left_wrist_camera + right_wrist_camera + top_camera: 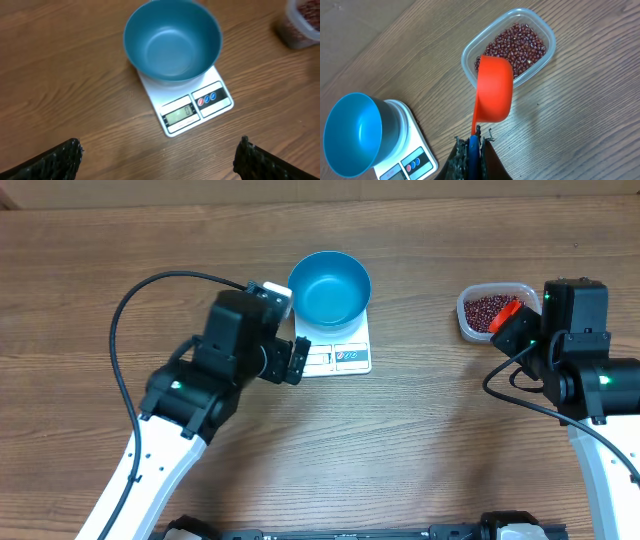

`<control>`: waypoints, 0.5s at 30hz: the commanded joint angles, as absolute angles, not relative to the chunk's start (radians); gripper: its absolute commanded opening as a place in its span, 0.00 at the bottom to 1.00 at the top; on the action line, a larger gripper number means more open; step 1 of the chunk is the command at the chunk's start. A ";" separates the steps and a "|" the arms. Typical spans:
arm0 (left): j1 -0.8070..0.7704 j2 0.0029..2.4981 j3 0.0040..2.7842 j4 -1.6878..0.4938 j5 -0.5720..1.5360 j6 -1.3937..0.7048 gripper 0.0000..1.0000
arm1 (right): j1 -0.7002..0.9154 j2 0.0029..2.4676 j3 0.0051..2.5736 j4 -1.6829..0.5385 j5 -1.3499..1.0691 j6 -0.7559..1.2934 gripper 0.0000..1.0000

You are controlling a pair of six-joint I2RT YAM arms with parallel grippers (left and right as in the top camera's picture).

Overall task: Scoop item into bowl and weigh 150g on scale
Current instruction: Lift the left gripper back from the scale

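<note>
Blue plastic bowl (pixel 330 285) sits on the white kitchen scale (pixel 345 360) near the middle of a wood-grain table (pixel 420 460). It covers the far part of the platform and leaves the display (pixel 180 114) and three round buttons (pixel 206 98) clear along the near edge; the reading is too small to make out for certain. The left claw (pixel 297 361) hangs just beside the scale's left edge with its jaws spread wide and nothing between them. In the left wrist view its two dark fingertips (pixel 65 160) frame the bottom corners, with bowl and scale centred ahead of them. A black cable (pixel 120 330) loops out from the left arm across the table. Well apart to the right, the dark red-brown beans (pixel 520 42) lie heaped in a clear rounded-rectangular tub (pixel 467 55), and every bean in view is inside it. The right claw (pixel 474 145) is clamped tight on the thin handle of an orange-red scoop (pixel 495 90). The scoop's cup overlaps the tub's near rim in the right wrist view and shows its outer side to the camera. Whether the cup touches the rim or hovers above it cannot be told.
</note>
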State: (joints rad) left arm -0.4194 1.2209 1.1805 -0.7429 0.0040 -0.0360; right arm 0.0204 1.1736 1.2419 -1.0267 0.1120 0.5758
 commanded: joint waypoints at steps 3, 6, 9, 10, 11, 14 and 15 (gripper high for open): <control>-0.406 1.189 1.186 -0.737 0.124 0.049 1.00 | 0.022 1.175 1.267 -1.028 0.120 0.575 0.04; -0.406 1.189 1.180 -0.737 0.124 0.049 1.00 | 0.022 1.175 1.267 -1.028 0.119 0.575 0.04; -0.406 1.189 1.180 -0.739 0.123 0.049 1.00 | 0.022 1.175 1.267 -1.028 0.119 0.575 0.04; -0.406 1.189 1.180 -0.735 0.123 0.049 1.00 | 0.022 1.175 1.267 -1.028 0.119 0.576 0.04; -0.406 1.189 1.180 -0.731 0.123 0.049 1.00 | 0.022 1.175 1.267 -1.028 0.119 0.575 0.04; -0.406 1.189 1.180 -0.723 0.123 0.049 1.00 | 0.022 1.175 1.267 -1.029 0.119 0.575 0.04; -0.406 1.189 1.180 -0.723 0.123 0.049 1.00 | 0.022 1.175 1.267 -1.029 0.119 0.575 0.04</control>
State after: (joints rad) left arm -0.4103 1.2041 1.1801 -0.7284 0.1032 0.0299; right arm 0.0204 1.1736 1.2419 -1.0332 0.1116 0.5758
